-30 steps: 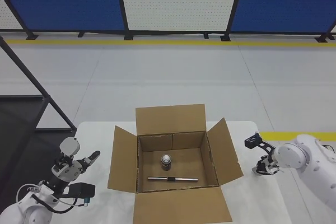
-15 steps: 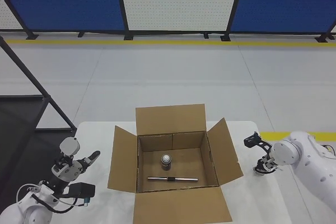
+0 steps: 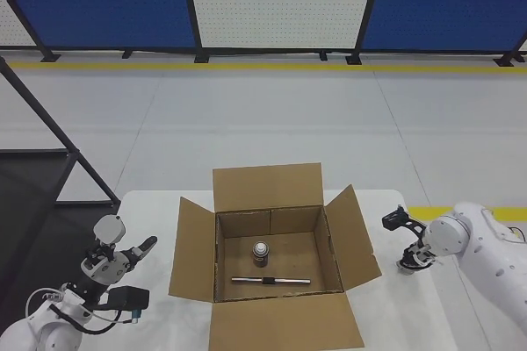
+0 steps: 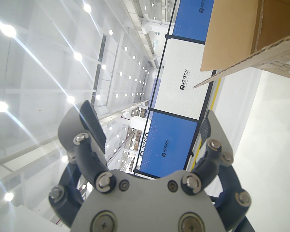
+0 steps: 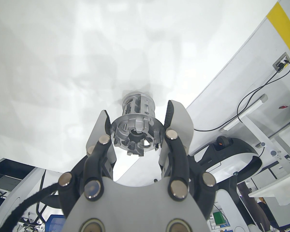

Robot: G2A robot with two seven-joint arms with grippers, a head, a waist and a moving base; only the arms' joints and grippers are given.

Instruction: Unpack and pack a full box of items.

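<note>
You are looking at an open cardboard box [image 3: 270, 263] sitting just below the centre of the top view, on the white table [image 3: 395, 307]. Its four flaps [image 3: 189, 250] are spreading outward: one standing up toward the upper edge of the frame, one lying toward the lower edge, and one leaning out to each side. Two items are resting on the brown floor inside. A small grey metal cylinder [image 3: 261, 253] is standing upright near the middle. A thin metal rod [image 3: 270, 280] is lying crosswise just below it in the frame, near it but apart.

To the right of the box, past the right-hand flap and clear of it, your right gripper [image 5: 137, 108] is pointing down at the table. It is opening around a slotted metal part [image 5: 135, 131], a grey ribbed barrel with a wider notched collar. The fingers [image 5: 178, 121] are beside that collar on both sides. The part's far end is sitting at the table surface; you cannot tell whether it is touching.

In the lower left of the top view, well apart from the box, your left gripper [image 4: 147, 108] is hanging spread wide, its ribbed pads [image 4: 93, 124] facing each other across the gap.

Blue and white panels [image 3: 281, 22] are running along the upper edge of the top view, above a yellow floor line [image 3: 263, 66].
</note>
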